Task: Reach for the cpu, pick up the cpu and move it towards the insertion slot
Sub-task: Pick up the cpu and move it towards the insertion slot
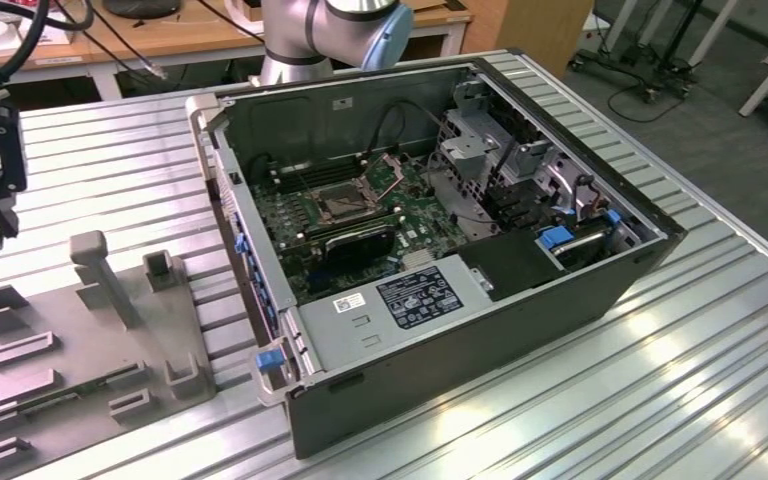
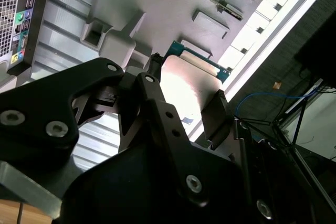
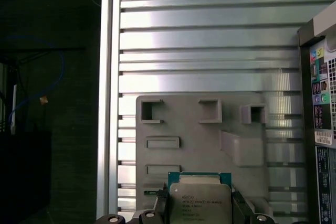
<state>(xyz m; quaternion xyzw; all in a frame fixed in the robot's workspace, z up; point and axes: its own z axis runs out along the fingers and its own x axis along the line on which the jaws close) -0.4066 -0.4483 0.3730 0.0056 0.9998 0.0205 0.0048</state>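
Note:
In both wrist views the cpu (image 3: 200, 199) (image 2: 185, 85), a flat square chip with a pale metal top and a green edge, sits between two black fingers (image 3: 237, 206) (image 2: 215, 113). My gripper (image 3: 200, 206) (image 2: 185, 86) is shut on it, holding it above the grey plastic tray (image 3: 189, 124) (image 2: 157, 3). In the exterior view the gripper (image 1: 1, 215) hangs at the far left, above the table beyond the tray's (image 1: 77, 350) far end. The insertion slot (image 1: 337, 203), a metal-framed square socket, lies on the green board inside the open computer case, well to the exterior view's right of the gripper.
The open computer case (image 1: 491, 300) stands in the middle of the ribbed metal table (image 1: 704, 380), its rear ports showing in the wrist views (image 3: 320, 103) (image 2: 21, 14). Raised blocks stand on the tray (image 1: 97, 265). The table's edge (image 3: 107, 98) borders dark floor with cables.

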